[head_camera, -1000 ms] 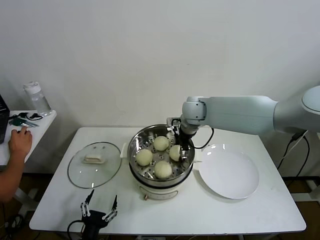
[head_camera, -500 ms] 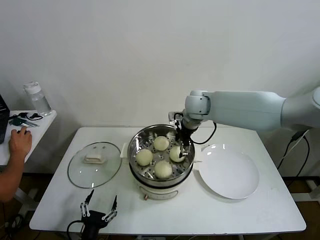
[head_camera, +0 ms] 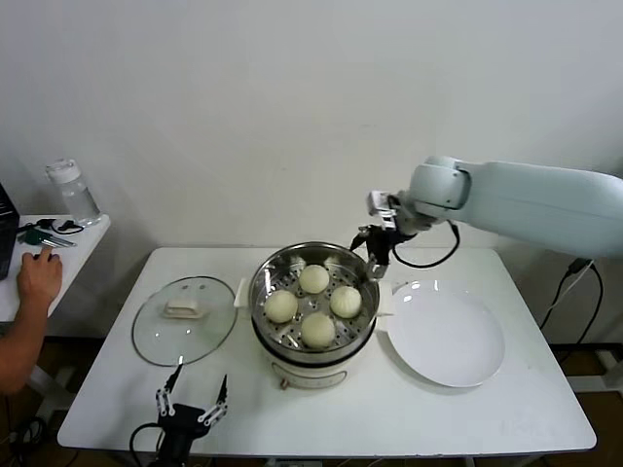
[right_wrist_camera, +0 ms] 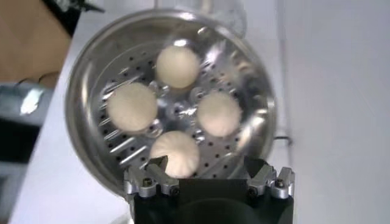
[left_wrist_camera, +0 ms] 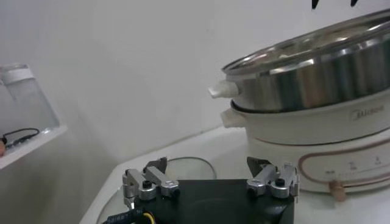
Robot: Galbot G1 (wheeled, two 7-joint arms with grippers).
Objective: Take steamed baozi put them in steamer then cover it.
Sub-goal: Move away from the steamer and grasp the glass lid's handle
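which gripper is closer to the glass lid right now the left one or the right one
Left. The left gripper hangs open at the table's near edge, just in front of the glass lid. The right gripper is open above the steamer's far right rim, beyond the pot from the lid.

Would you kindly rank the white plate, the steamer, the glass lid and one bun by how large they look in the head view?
1. Steamer and white plate: these look about alike, so I won't separate them.
2. Glass lid, somewhat smaller.
3. A bun, clearly the smallest; all four look alike.
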